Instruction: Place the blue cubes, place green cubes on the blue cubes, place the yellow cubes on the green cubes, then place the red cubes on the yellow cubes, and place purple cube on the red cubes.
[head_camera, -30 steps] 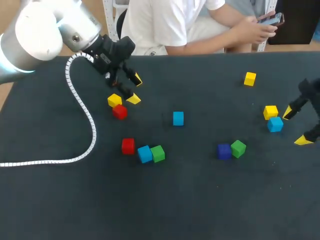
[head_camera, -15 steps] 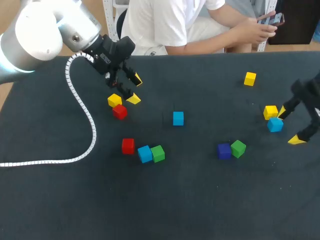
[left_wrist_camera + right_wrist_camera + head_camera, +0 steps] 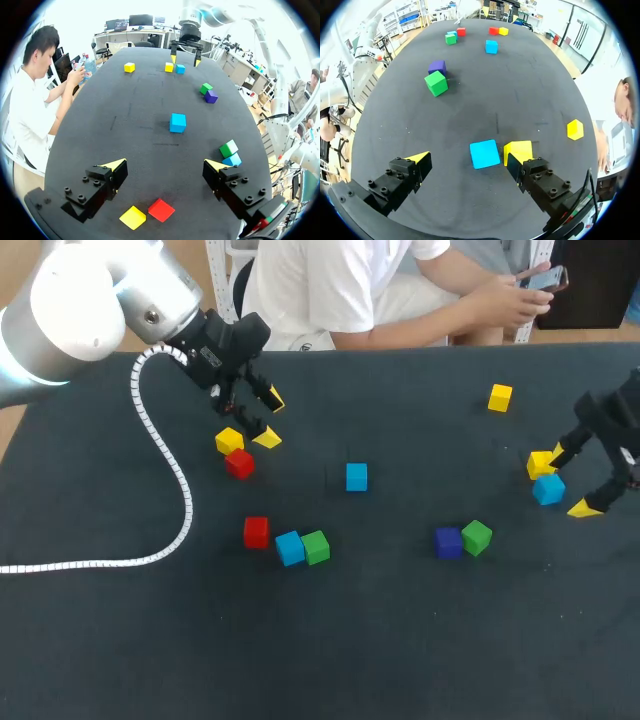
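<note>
Right gripper: moved in from the table edge over the last second and now straddles the blue cube. Fingers spread, nothing held.
Blue cube: flat on the table, between the open fingers, off-centre toward one of them.
Yellow cube: just beside the blue cube, by that same finger's tip.
Handling note: centre on the blue cube and bring the near finger down in the gap between the two cubes, or the yellow one will likely be nudged or pinched along.
Green cube, purple cube: a touching pair, well apart from the blue cube.
Left gripper: far across from the blue cube, released, empty.
</note>
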{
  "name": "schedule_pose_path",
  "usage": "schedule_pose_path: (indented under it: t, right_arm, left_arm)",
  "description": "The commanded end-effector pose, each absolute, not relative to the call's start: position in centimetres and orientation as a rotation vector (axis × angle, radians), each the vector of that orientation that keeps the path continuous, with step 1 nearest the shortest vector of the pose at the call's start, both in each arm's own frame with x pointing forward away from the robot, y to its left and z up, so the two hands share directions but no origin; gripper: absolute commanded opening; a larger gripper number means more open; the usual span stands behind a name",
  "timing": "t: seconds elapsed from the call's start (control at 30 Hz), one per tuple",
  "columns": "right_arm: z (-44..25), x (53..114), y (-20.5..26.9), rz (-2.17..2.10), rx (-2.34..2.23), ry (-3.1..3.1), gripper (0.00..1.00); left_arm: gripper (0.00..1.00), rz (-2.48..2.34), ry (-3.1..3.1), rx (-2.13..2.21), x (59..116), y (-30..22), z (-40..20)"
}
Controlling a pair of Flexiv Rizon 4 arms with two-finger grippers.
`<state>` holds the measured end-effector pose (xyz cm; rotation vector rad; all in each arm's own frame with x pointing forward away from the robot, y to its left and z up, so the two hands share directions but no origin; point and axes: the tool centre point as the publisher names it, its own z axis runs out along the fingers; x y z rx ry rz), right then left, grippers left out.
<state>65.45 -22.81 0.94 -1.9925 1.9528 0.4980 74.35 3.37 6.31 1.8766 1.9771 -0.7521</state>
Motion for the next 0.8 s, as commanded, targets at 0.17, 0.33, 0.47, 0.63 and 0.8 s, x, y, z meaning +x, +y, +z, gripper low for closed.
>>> schedule_pose_path:
  t: [0.17, 0.33, 0.47, 0.63, 0.8]
  right_arm:
    - [0.7, 66.3, -22.7, 0.493, -2.030, 1.957, 1.00]
    - [0.0, 66.9, -22.4, 0.503, -2.047, 1.966, 1.00]
    - [-0.4, 67.4, -22.3, 0.502, -2.052, 1.972, 1.00]
    - [-0.4, 67.4, -22.2, 0.506, -2.050, 1.976, 1.00]
    - [-0.5, 66.3, -22.5, 0.519, -2.049, 1.970, 1.00]
  left_arm:
    - [1.00, -0.758, 1.976, 1.884, 74.7, 3.4, 6.3]
    - [1.00, -0.758, 1.976, 1.884, 74.7, 3.4, 6.3]
    - [1.00, -0.758, 1.976, 1.884, 74.7, 3.4, 6.3]
    - [1.00, -0.758, 1.976, 1.884, 74.7, 3.4, 6.3]
    - [1.00, -0.758, 1.976, 1.884, 74.7, 3.4, 6.3]
